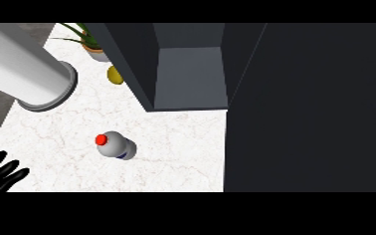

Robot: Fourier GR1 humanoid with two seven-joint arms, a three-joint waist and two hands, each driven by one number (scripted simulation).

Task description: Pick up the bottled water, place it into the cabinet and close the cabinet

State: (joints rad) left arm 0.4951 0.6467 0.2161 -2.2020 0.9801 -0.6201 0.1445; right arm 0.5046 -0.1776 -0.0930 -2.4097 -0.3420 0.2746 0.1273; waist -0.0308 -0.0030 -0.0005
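We see the bottled water (116, 146) upright on the marble counter (176, 144), at seven o'clock from the open cabinet (189, 74). Our left hand (10, 173) rests open at eight o'clock; the right is unseen. Likely light, rigid, slick — grasp mid-body, below the red cap (101, 139).

The bottled water (116, 146) stands upright on my white marbled counter (176, 144), seen from almost straight above: a pale grey rounded body with a red cap and a blue band low on its side. It sits toward the counter's left half, nearer the near edge than the back. Behind it and to the right stands the dark cabinet (189, 72), open, its grey interior bare, its door (301, 109) swung out toward me along the right.
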